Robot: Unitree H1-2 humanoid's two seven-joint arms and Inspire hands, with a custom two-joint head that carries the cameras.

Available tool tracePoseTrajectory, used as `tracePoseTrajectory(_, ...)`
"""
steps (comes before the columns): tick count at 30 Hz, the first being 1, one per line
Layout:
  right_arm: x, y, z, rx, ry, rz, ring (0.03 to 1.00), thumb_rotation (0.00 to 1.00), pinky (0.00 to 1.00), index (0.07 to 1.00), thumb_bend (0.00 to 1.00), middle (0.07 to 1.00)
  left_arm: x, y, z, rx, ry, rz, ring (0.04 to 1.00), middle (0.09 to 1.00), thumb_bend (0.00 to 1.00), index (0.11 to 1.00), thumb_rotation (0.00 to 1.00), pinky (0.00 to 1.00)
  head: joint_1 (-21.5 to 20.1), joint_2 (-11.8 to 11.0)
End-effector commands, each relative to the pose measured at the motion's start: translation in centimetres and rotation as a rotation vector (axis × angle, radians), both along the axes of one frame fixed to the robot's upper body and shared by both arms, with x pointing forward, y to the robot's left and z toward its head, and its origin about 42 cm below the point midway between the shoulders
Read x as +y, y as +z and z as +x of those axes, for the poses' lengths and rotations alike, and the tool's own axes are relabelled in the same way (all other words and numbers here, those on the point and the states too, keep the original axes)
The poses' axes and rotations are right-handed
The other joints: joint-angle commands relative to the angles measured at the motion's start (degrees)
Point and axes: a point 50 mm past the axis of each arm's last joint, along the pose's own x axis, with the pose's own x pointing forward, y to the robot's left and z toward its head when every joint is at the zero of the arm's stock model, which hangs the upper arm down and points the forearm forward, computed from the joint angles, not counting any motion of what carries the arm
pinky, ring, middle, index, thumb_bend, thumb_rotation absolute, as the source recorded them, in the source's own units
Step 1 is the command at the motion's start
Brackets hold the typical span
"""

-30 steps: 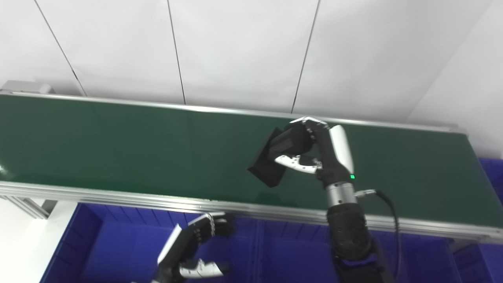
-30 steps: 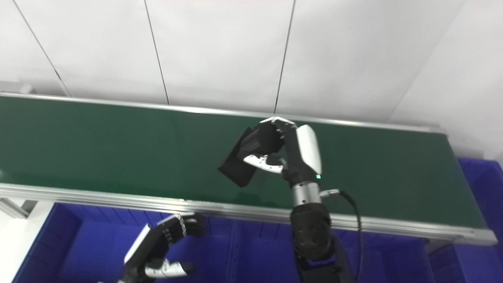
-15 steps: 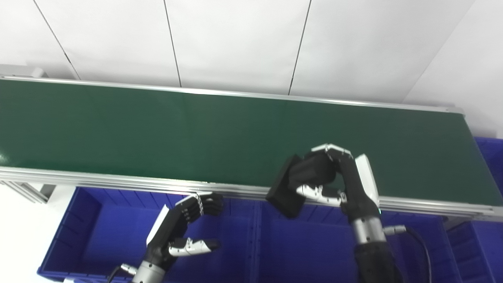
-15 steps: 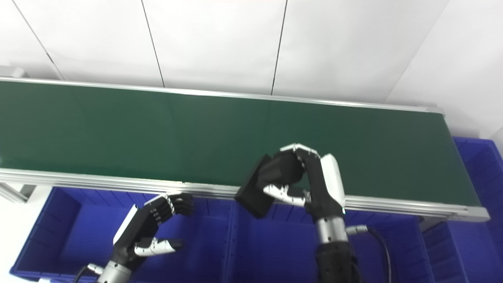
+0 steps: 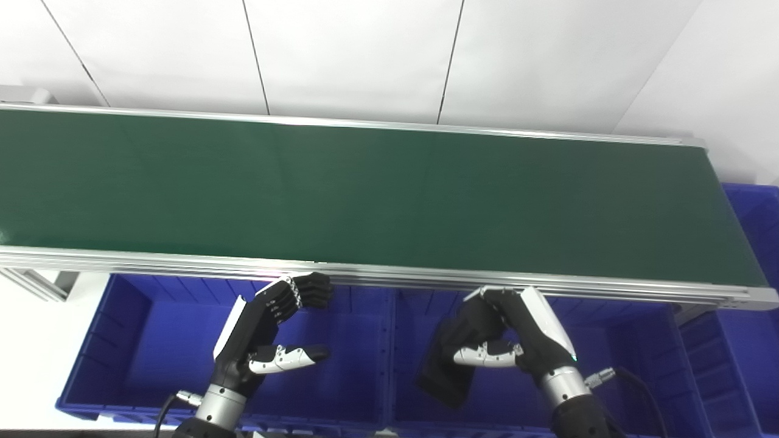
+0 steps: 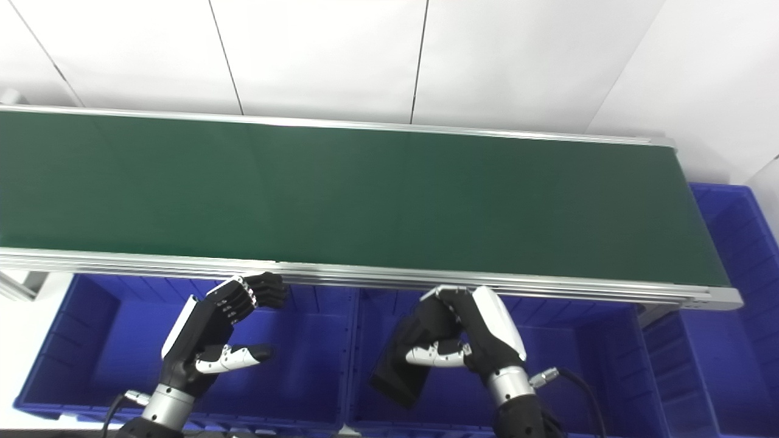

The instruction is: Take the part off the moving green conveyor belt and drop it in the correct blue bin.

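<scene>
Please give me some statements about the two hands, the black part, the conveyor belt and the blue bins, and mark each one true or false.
1. The right hand holds the flat black rectangular part. True.
2. The black part lies on the long green conveyor belt. False: no part lies on the belt; the part is over the middle blue plastic bin.
3. The left hand holds nothing, fingers apart. True.
4. The left hand is over the belt. False: it is over the left blue plastic bin.

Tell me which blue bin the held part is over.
The middle bin: the right hand holds the black part over it. The left bin has only the open left hand above.
</scene>
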Motion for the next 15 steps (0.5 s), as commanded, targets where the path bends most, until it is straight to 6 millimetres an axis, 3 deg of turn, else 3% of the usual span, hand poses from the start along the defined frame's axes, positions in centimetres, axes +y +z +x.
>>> tracePoseTrajectory(1, 0.4, 0.5, 0.7, -0.017, 0.022, -0.035, 0.44, 0.0, 0.31, 0.522, 0.49, 0.52, 0.2, 1.3, 0.8, -0.085, -0.003, 0.009, 0.676, 0.692, 0.84, 0.695, 0.37, 0.64, -0.3, 0.1)
tracePoseTrajectory(4, 0.6, -0.1, 1.0, -0.003, 0.055, -0.089, 0.456, 0.0, 0.33, 0.516, 0.49, 0.526, 0.4, 1.5, 1.1, -0.092, -0.003, 0.018, 0.676, 0.69, 0.84, 0.697, 0.37, 0.65, -0.7, 0.2)
tracePoseTrajectory(5, 0.7, -0.3, 1.1, -0.006, 0.071, -0.102, 0.447, 0.0, 0.44, 0.516, 0.5, 0.519, 0.4, 1.5, 1.2, -0.094, -0.004, 0.021, 0.673, 0.689, 0.84, 0.695, 0.37, 0.65, -0.7, 0.3)
tracePoseTrajectory(8, 0.9, -0.6, 1.3, 0.011, 0.083, -0.115, 0.43, 0.0, 0.52, 0.533, 0.51, 0.52, 0.4, 1.6, 1.3, -0.098, -0.008, 0.027, 0.672, 0.687, 0.84, 0.693, 0.37, 0.65, -0.7, 0.3)
tracePoseTrajectory(9, 1.0, -0.6, 1.4, 0.02, 0.082, -0.115, 0.54, 0.06, 0.53, 0.517, 0.5, 0.644, 0.4, 1.6, 1.3, -0.098, -0.007, 0.029, 0.671, 0.685, 0.84, 0.691, 0.37, 0.65, -0.8, 0.3)
tracePoseTrajectory(11, 1.2, -0.7, 1.4, 0.023, 0.076, -0.1, 0.683, 0.06, 0.57, 0.778, 0.52, 0.806, 0.4, 1.5, 1.3, -0.097, -0.001, 0.029, 0.67, 0.684, 0.84, 0.693, 0.36, 0.65, -0.9, 0.3)
tracePoseTrajectory(15, 1.4, -0.6, 1.4, -0.003, 0.054, -0.061, 0.796, 0.24, 0.63, 0.913, 0.61, 0.92, 0.5, 1.5, 1.2, -0.095, 0.006, 0.039, 0.671, 0.684, 0.84, 0.696, 0.36, 0.65, -0.8, 0.3)
